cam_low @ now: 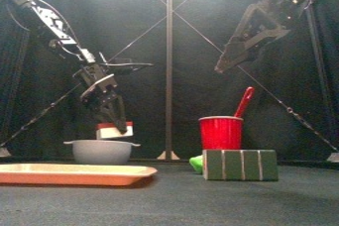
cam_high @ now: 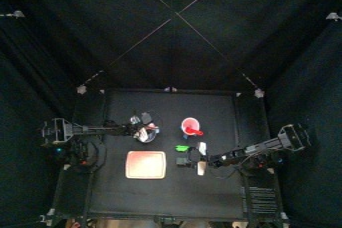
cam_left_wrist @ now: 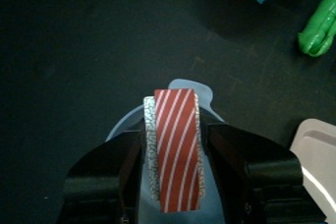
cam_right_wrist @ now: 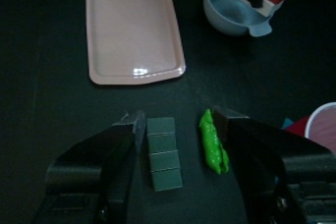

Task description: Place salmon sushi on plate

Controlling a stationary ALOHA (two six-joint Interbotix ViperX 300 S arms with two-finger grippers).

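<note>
The salmon sushi (cam_left_wrist: pixel 176 164), orange-red with white stripes on a slab of white rice, sits between my left gripper's (cam_left_wrist: pixel 178 135) jaws, which are shut on it. In the front view the salmon sushi (cam_low: pixel 114 129) hangs just above a grey-blue bowl (cam_low: pixel 102 152). The plate (cam_low: pixel 73 174), a flat pink rectangle, lies at the table's front left, in front of the bowl. From above, the plate (cam_high: pixel 146 165) lies nearer the front than my left gripper (cam_high: pixel 142 128). My right gripper (cam_right_wrist: pixel 184 120) stands open and high over the table's right side, holding nothing.
A red cup (cam_low: pixel 221 133) with a red handle sticking out stands at mid-table. A green block (cam_right_wrist: pixel 160 154) and a green pepper-like piece (cam_right_wrist: pixel 210 144) lie side by side under my right gripper. The bowl (cam_right_wrist: pixel 234 10) stands beyond the plate's (cam_right_wrist: pixel 134 27) far end.
</note>
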